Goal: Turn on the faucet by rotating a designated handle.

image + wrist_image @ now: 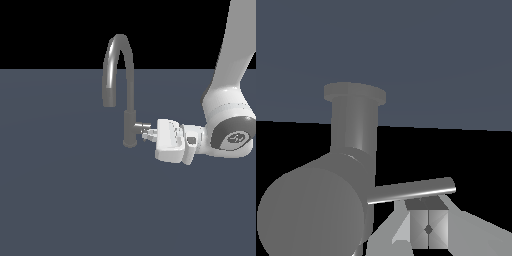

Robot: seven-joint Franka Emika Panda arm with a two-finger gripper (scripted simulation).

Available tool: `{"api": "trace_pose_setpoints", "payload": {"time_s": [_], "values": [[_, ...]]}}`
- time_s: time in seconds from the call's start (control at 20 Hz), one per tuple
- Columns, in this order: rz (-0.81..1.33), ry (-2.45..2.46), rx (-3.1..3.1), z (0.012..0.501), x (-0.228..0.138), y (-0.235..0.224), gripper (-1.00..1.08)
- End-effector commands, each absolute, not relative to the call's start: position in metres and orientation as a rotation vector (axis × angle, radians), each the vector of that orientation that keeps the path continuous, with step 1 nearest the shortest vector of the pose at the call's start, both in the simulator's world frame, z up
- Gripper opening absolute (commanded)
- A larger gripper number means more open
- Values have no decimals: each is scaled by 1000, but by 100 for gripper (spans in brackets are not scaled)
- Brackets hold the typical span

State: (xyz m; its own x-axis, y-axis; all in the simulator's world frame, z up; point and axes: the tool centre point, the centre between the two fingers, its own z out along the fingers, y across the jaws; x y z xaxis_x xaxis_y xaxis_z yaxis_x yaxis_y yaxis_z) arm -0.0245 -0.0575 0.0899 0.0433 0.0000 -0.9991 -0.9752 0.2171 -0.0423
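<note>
The faucet [129,125] is a dark grey gooseneck tap standing on the grey floor, its arched spout curving over to the exterior view's left. The handle [141,125] is a short stub sticking out of the base toward the exterior view's right. My gripper [148,134] comes in level from that side, its tips just below the stub's end. In the wrist view the stub [311,215] looms large, and its thin lever pin [412,190] runs across right next to my gripper [428,227]. The two fingertips are pressed together with nothing between them. Whether they touch the pin is unclear.
The flat blue-grey floor [60,200] spreads all around the faucet. My white arm [227,100] rises at the exterior view's right. The faucet's base column [354,130] stands behind the stub in the wrist view.
</note>
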Motion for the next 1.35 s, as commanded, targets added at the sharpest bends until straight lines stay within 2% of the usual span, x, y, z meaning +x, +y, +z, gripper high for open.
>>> {"api": "trace_pose_setpoints", "payload": {"time_s": [0.0,0.45,0.5,0.55,1.3], "values": [[1022,1277,-1060,81,-24,-58,-100],[1042,1304,-1045,40,-20,-58,-100],[1042,1304,-1045,40,-20,-58,-100],[1018,1255,-1066,72,-12,-63,-100],[1042,1303,-1045,24,6,-65,-100]]}}
